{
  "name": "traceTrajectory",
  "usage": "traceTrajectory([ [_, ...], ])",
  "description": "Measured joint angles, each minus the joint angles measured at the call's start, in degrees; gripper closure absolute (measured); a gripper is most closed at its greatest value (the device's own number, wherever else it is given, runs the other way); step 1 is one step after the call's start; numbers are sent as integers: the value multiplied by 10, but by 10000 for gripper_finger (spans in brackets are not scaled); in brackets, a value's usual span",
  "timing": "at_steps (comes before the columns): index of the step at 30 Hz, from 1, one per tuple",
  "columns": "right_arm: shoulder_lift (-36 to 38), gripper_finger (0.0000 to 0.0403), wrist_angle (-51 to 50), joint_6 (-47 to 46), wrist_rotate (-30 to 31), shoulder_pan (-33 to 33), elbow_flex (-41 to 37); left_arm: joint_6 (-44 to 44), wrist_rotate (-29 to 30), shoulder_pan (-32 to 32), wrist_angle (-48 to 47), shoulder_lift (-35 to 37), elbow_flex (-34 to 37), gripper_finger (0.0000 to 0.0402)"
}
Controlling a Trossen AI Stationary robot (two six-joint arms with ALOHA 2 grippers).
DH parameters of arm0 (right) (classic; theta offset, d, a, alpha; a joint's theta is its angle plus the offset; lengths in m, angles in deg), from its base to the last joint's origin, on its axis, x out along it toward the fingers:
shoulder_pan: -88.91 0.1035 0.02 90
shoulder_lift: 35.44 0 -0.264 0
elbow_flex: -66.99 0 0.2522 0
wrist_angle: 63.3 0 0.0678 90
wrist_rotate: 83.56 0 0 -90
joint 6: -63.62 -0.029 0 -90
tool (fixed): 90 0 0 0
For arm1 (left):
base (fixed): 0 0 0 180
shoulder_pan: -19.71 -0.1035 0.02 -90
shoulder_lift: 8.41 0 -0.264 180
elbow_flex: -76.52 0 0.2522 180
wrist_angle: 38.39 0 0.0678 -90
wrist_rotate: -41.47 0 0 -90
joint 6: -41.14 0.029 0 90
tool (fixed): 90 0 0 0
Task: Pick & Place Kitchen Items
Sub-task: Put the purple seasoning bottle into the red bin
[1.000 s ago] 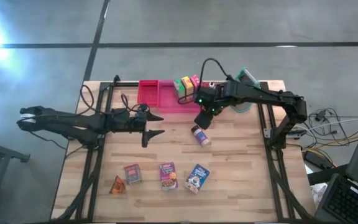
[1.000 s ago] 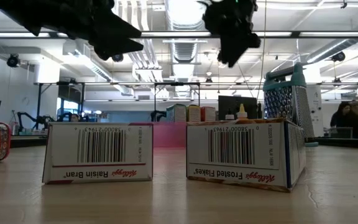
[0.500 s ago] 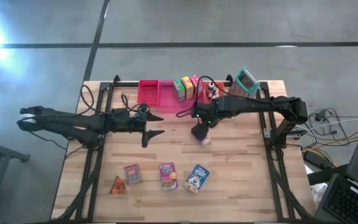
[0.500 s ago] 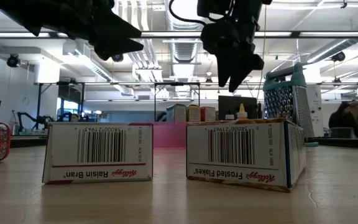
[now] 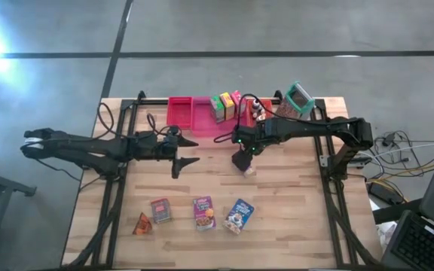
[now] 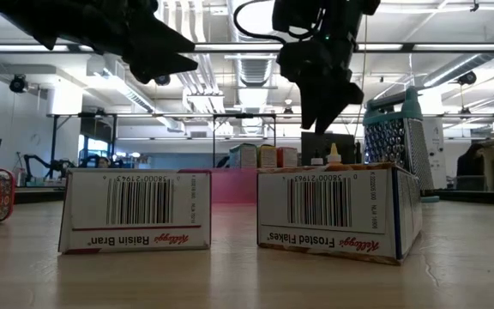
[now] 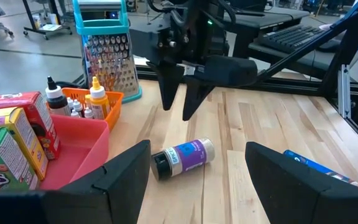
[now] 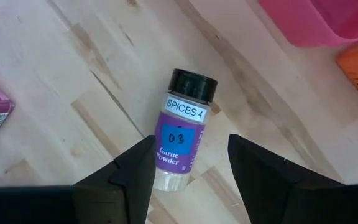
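A spice jar point(image 8: 182, 127) with a black cap and a purple label lies on its side on the wooden table point(image 5: 292, 188), also seen in the left wrist view point(image 7: 182, 157). My right gripper point(image 8: 188, 168) hangs open just above it, pointing steeply down, one finger on each side of the jar's bottom end, touching nothing. It shows above the jar point(image 5: 246, 171) in the high view point(image 5: 239, 158) and from the left wrist point(image 7: 178, 102). My left gripper point(image 5: 187, 150) waits open and level at the table's left middle.
Three small cereal boxes point(image 5: 160, 210) point(image 5: 204, 212) point(image 5: 239, 215) and an orange wedge point(image 5: 142, 223) lie near the front edge. At the far edge stand a red tray point(image 5: 181, 111), coloured boxes point(image 5: 224, 105), an orange bin of bottles point(image 7: 95, 102) and a grater point(image 5: 298, 98).
My right gripper has come down toward the spice jar and now hangs close over it. The jar has stayed where it lay.
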Motion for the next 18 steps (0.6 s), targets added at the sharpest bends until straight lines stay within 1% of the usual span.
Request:
traceTrajectory([
  [18,0,264,6,2,0,0,0,0,2,0,0,0,0,133],
])
